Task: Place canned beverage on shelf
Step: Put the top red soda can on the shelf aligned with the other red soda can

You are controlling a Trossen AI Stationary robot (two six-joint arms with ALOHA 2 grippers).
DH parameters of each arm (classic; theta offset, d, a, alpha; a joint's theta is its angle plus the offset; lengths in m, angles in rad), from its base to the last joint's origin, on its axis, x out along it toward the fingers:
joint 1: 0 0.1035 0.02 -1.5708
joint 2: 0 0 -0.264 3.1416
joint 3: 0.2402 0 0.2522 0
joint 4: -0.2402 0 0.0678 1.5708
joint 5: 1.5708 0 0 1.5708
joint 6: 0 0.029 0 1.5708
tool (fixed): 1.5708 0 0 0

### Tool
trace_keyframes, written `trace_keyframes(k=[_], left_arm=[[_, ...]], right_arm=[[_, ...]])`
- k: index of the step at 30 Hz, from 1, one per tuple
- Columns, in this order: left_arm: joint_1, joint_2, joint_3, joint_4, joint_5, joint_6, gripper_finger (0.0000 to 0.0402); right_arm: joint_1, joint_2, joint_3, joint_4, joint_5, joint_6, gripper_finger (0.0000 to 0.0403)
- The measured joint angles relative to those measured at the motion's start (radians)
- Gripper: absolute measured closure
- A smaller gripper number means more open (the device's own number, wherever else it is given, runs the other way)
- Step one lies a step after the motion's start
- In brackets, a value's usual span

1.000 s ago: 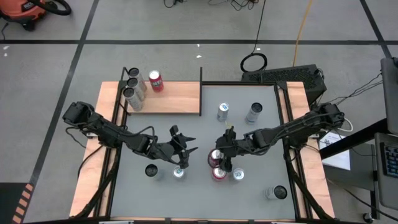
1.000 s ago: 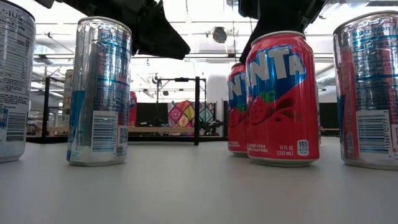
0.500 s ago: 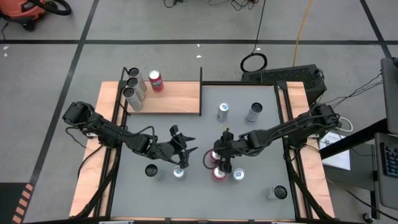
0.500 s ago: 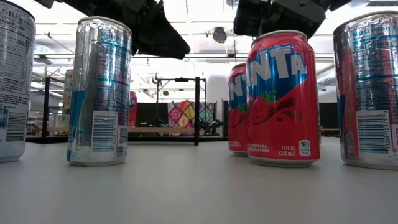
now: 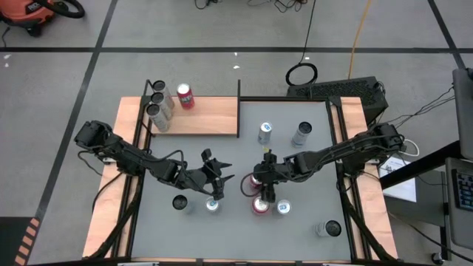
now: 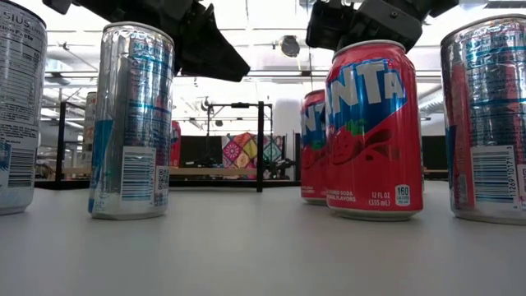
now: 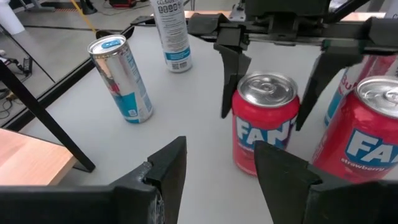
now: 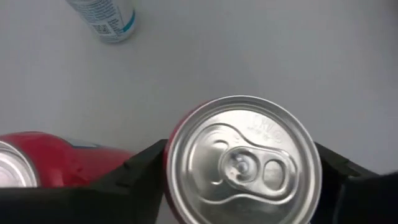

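The red can point(image 7: 264, 121) is standing upright on the grey table point(image 5: 295, 166), mid-table, well apart from the shelf point(image 5: 203, 118) at the far left corner; the right gripper point(image 7: 267, 74) is straddling its top, a finger on either side, part open and not visibly pressing the wall; a second red can point(image 7: 367, 134) is sitting just beside it, so the fingers should be sinking lower and squeezing evenly before lifting straight up; the left gripper point(image 7: 214, 171) is waiting nearby, part open and empty.
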Motion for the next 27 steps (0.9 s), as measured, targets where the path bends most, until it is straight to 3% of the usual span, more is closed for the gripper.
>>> trace_keyframes(k=[5,17,27], left_arm=[[0.001,0.0,0.0,0.004,0.0,-0.019,0.0217],[-0.011,0.008,-0.001,0.068,-0.002,-0.014,0.0217],[-0.026,0.008,-0.001,0.133,-0.007,0.01,0.0213]], right_arm=[[-0.003,-0.004,0.008,-0.007,-0.001,-0.009,0.0194],[-0.003,-0.003,0.173,-0.028,0.003,-0.139,0.0179],[-0.006,-0.003,0.225,-0.037,0.088,-0.173,0.0177]])
